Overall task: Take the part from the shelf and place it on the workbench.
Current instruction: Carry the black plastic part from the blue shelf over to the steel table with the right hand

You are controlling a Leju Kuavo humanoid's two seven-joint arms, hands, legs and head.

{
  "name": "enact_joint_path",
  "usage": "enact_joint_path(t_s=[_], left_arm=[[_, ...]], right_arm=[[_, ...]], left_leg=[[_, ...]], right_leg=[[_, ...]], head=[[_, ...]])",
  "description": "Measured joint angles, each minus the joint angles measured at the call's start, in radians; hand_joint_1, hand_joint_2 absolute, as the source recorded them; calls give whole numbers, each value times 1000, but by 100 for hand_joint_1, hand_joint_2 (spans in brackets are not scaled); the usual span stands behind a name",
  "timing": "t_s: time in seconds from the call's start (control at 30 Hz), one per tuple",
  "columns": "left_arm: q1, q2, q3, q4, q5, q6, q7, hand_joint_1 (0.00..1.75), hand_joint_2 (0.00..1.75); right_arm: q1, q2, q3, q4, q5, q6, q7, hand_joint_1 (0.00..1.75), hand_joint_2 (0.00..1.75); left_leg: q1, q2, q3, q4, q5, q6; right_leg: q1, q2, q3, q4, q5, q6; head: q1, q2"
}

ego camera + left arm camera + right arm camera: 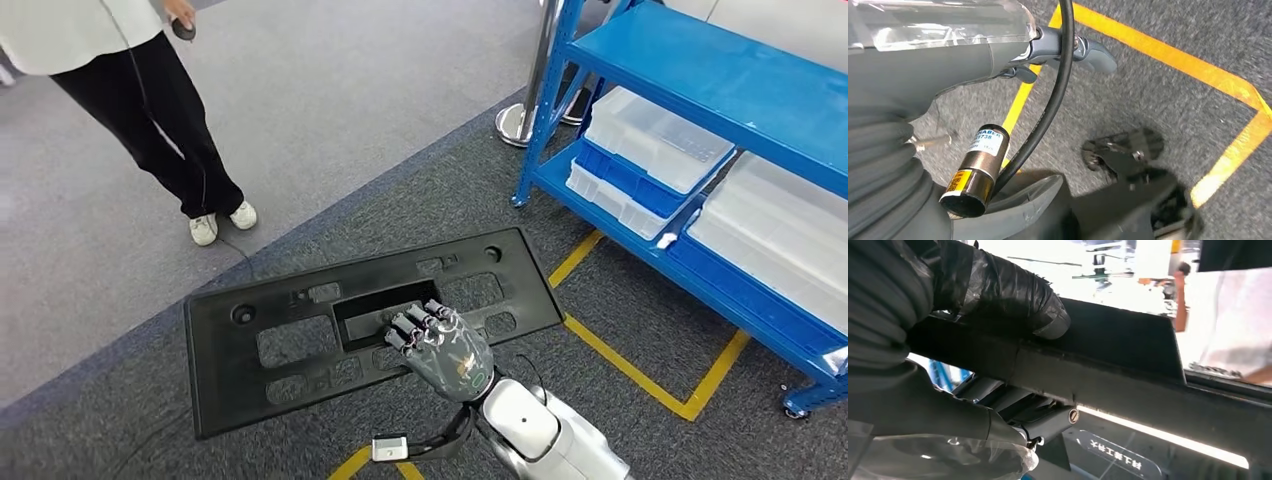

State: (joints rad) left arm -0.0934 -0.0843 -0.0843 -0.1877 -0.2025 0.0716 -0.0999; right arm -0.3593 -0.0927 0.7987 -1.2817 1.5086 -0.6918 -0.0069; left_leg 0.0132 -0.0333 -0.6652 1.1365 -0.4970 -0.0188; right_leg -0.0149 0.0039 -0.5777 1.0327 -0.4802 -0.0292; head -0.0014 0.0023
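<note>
Clearly, in the head view the right hand [443,345] holds the part [300,340], a wide, flat, black plastic panel with many cut-outs, and the fingers reach into the long rectangular opening near its middle. The panel is carried above the grey carpet with yellow floor tape [640,365], just beside the blue shelf [700,110], where translucent bins [655,135] stand; a person [150,110] stands well apart on the far side. I see no workbench, so I judge the placing is not yet done. In the left wrist view, the left hand [1068,50] hangs over the carpet and the yellow tape; a grey fingertip shows beside a black cable [1060,85], and this hand is open. In the right wrist view, the thick thumb [1013,290] presses on one face of the panel's edge and the darker fingers [1013,405] close under it, so the grip is firm. I judge the panel is light and rather stiff but long, so it can swing or tilt when held by one hand. The smooth plastic may slip; the rim of the middle opening looks the best place to hold it.
</note>
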Motion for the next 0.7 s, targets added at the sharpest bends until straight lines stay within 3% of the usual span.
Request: enact_joint_path(t_s=[0.07,0.1,0.13,0.2,0.27,0.3,0.37,0.4,0.47,0.53,0.6,0.63,0.67,0.7], left_arm=[[-4,-4,0,0,-6,-3,-1,0,175],[-5,-5,0,0,-9,-5,-2,0,175],[-5,-6,0,0,-10,-6,-3,0,175],[-5,-6,0,0,-10,-6,-5,0,175],[-10,-6,0,0,-10,-6,-5,0,175],[-12,-6,0,0,-10,-6,-2,0,175],[-11,-6,0,0,-10,-6,6,0,175],[-7,-6,0,0,-10,-5,8,0,175],[-2,-5,1,0,-8,-3,9,0,175],[-3,-4,2,0,-6,-2,7,0,175],[-4,-4,4,0,-4,-3,4,0,175],[-3,-4,6,0,-3,-5,3,0,175],[-3,-4,6,0,-3,-6,2,0,175],[-3,-4,7,0,-3,-7,2,0,175]], right_arm=[[-2,-4,0,3,0,0,0,175,175],[-4,-5,0,5,-1,0,0,175,175],[-6,-6,0,6,-3,0,0,175,175],[-14,-6,0,7,-6,0,0,175,175],[-22,-6,0,7,-7,0,0,175,175],[-25,-7,0,7,-7,0,0,175,175],[-27,-6,0,6,-6,0,1,175,175],[-29,-6,0,6,-5,0,1,175,175],[-33,-6,0,6,-3,0,1,175,175],[-34,-10,0,8,-2,-1,2,175,175],[-32,-14,0,11,-4,-1,2,175,175],[-32,-16,0,12,-7,-1,2,175,175],[-32,-17,0,12,-11,-1,1,175,175],[-33,-17,0,12,-13,-1,0,175,175]], left_leg=[[1,20,-57,120,-49,-3],[1,24,-71,150,-55,-3],[0,27,-66,142,-41,-1],[-4,48,-2,26,16,11],[-14,82,58,-88,49,26],[-19,90,69,-113,52,31],[-22,73,68,-122,55,39],[-19,62,70,-128,59,43],[-12,43,76,-141,69,53],[-9,23,75,-145,74,58],[-9,-2,72,-142,75,59],[-9,-16,71,-139,75,59],[-8,-29,70,-136,74,57],[-7,-42,70,-131,72,55]], right_leg=[[6,-28,-1,0,-2,-5],[8,-42,-1,1,-2,-6],[11,-54,-1,1,-3,-6],[15,-75,2,1,-5,-6],[20,-95,4,1,-7,-2],[22,-104,5,0,-8,1],[22,-122,8,-3,-8,11],[21,-116,10,-1,-12,17],[17,-73,-3,36,-41,28],[11,-22,-55,149,-103,34],[9,-9,-112,262,-141,37],[7,-6,-119,272,-131,39],[5,-3,-107,241,-101,39],[2,7,-77,175,-61,39]], head=[[0,0],[0,0],[0,0],[0,0],[0,0],[0,0],[0,0],[0,0],[1,0],[1,0],[1,0],[1,0],[1,0],[1,0]])
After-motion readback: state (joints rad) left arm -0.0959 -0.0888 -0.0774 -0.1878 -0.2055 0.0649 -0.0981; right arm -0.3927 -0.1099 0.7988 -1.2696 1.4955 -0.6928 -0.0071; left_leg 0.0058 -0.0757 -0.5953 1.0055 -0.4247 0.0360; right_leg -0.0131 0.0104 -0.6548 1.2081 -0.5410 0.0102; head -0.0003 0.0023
